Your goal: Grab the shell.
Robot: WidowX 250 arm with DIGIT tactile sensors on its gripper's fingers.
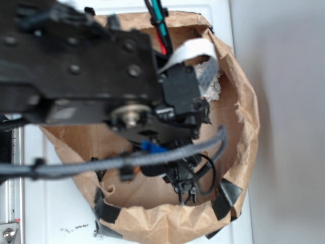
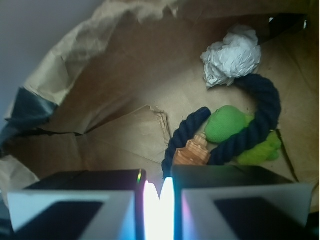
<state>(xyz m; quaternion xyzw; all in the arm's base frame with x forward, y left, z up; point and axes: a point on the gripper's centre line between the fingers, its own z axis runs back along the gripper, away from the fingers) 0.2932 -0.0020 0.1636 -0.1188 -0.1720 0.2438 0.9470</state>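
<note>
Seen only from the wrist: small orange ridged shell (image 2: 194, 151) tucked in dark blue rope loop (image 2: 255, 120). Black claw (image 2: 159, 200) nearly shut, holding nothing.

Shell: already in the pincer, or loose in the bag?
Loose. In the wrist view the shell lies on the paper bag floor inside the navy rope loop, beyond the pincer, whose fingers look nearly closed on nothing.

Exterior view is bright and washed out, with the arm (image 1: 76, 61) a big soft blur around 10 o'clock. Wrist view is much dimmer inside the paper bag (image 2: 100, 125), with a blown-out glare strip at 6 o'clock and the near edge totally out of focus.
</note>
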